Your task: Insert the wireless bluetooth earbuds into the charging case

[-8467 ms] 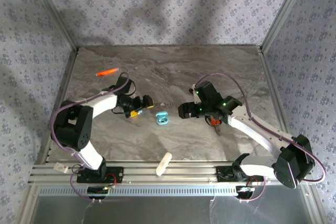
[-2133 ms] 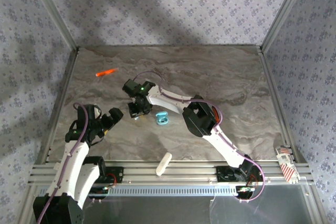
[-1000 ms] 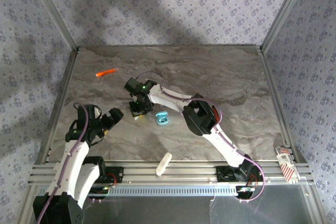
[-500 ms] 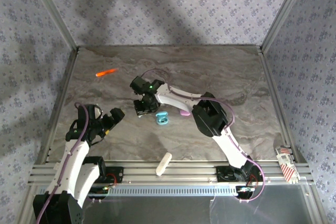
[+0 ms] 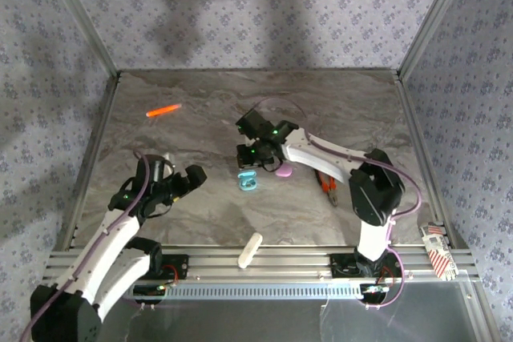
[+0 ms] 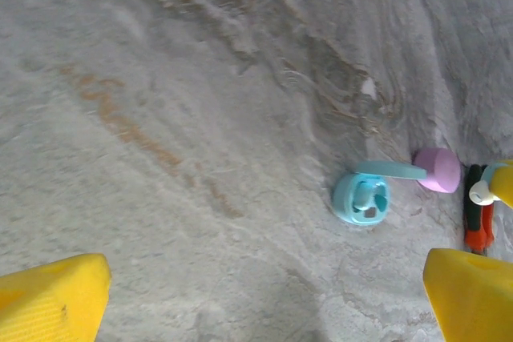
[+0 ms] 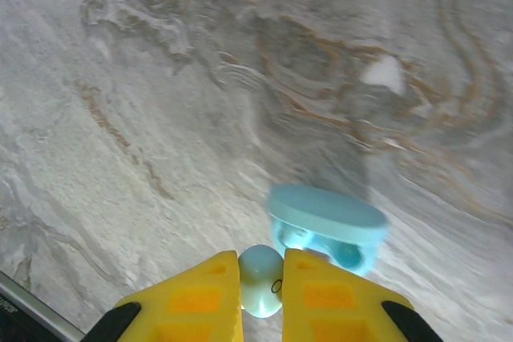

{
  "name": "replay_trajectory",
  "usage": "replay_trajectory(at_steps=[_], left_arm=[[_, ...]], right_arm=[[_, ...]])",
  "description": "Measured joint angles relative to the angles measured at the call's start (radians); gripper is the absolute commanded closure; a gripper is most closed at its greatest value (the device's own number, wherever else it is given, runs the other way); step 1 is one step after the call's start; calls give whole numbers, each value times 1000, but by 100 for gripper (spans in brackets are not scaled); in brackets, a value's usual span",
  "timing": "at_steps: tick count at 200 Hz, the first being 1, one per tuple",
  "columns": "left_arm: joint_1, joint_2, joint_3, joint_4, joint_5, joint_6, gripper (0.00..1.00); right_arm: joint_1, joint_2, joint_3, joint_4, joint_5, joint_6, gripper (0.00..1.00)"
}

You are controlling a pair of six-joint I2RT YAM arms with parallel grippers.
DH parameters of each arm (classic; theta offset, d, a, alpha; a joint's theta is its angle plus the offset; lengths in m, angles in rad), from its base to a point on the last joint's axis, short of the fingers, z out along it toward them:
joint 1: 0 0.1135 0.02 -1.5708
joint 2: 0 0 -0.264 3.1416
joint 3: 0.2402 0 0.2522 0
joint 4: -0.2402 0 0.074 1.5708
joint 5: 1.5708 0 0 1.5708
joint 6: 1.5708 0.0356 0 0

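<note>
- right gripper (image 5: pixel 250 157) pinches a light teal earbud (image 7: pixel 260 278), just above the open teal case (image 7: pixel 325 226);
- left gripper (image 5: pixel 187 183) gapes wide, holding nothing, well left of that case.

Grey marbled tabletop (image 5: pixel 361 110), lilac floral-patterned walls (image 5: pixel 256 14), aluminium corner posts (image 5: pixel 80 18), soft shadows across the back wall

Glossy teal earbud (image 7: pixel 260 290) near open case (image 7: pixel 325 226)
</note>
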State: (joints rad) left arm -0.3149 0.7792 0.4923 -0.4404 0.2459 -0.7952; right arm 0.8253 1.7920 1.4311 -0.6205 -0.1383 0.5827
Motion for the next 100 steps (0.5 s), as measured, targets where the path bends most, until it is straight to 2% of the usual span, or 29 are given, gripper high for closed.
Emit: replay_trajectory(at_steps=[62,100], left_arm=[[-275,207,138,105,-163,-26,0],[-370,321,204,157,-216,-26,0]], right_arm=[[-134,-295,-292,29,23,0,85],[-206,-404,-407,38,27,0,84]])
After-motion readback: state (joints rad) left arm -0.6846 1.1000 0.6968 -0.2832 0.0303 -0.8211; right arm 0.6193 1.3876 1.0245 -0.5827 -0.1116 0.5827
